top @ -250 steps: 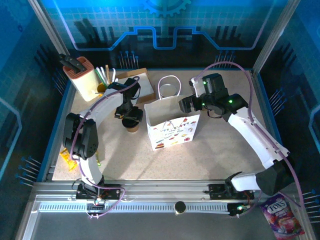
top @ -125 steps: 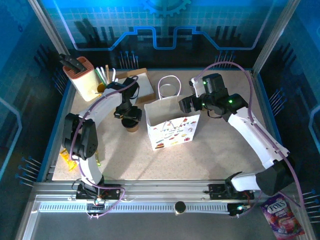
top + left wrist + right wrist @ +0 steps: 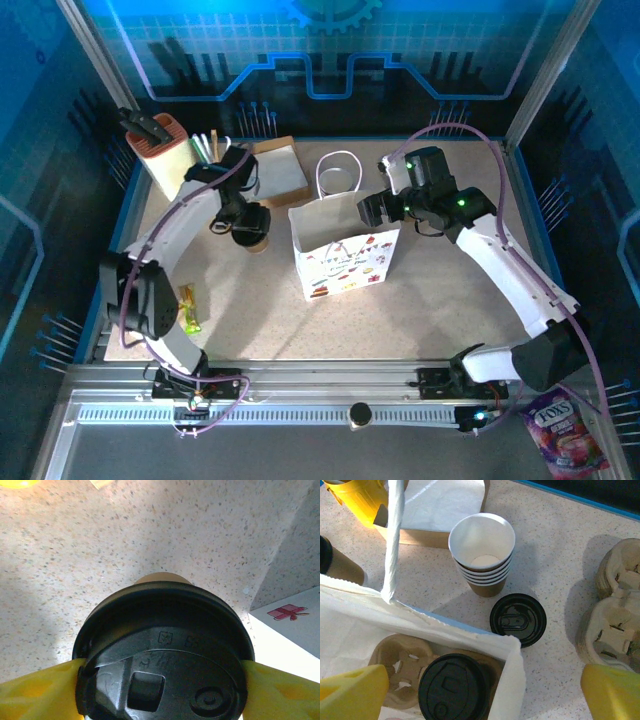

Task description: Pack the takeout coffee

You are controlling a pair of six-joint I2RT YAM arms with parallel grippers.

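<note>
A takeout coffee (image 3: 165,650), a tan cup under a black lid, sits between the yellow fingers (image 3: 40,692) of my left gripper (image 3: 162,690), which press on both sides of the lid. From above, this cup (image 3: 258,240) and the left gripper (image 3: 243,226) are just left of the white printed bag (image 3: 345,255). Inside the bag (image 3: 350,625), a second lidded coffee (image 3: 452,687) stands in a pulp carrier (image 3: 395,662). My right gripper (image 3: 482,700) hangs open over the bag's right rim, its fingers (image 3: 352,692) wide apart with nothing between them.
Behind the bag are a stack of empty cups (image 3: 482,555), a loose black lid (image 3: 518,619) and spare pulp carriers (image 3: 615,615). A brown tray of napkins (image 3: 280,168), a knife block (image 3: 160,150) and a yellow pot (image 3: 360,500) stand at the back left. A snack packet (image 3: 187,308) lies near the left arm.
My left arm has swung out to the left and its gripper has closed in on the cup, which shifted slightly back and left with it. The right arm has not moved.
</note>
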